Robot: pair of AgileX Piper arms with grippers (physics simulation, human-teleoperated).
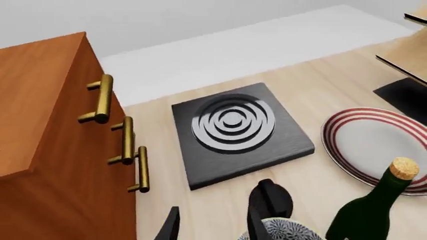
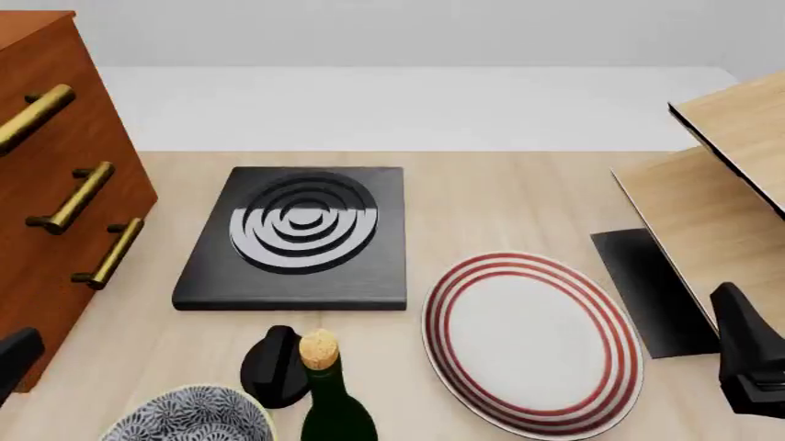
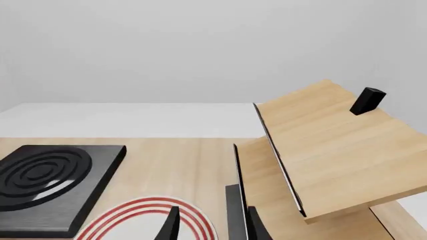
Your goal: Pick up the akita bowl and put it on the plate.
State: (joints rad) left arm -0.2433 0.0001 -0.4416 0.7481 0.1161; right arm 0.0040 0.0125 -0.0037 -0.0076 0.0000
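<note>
Akita bowl (image 2: 187, 418), near-left — left gripper (image 1: 212, 222) sitting open off to its left, unclosed; grasp pending, then carrying right to plate (image 2: 532, 339).

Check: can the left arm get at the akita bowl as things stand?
Probably yes. The left gripper is off to the left of the akita bowl, short of its rim, jaws open. The corked green bottle stands close beside the bowl, toward the plate, and could get bumped on the carry.
</note>
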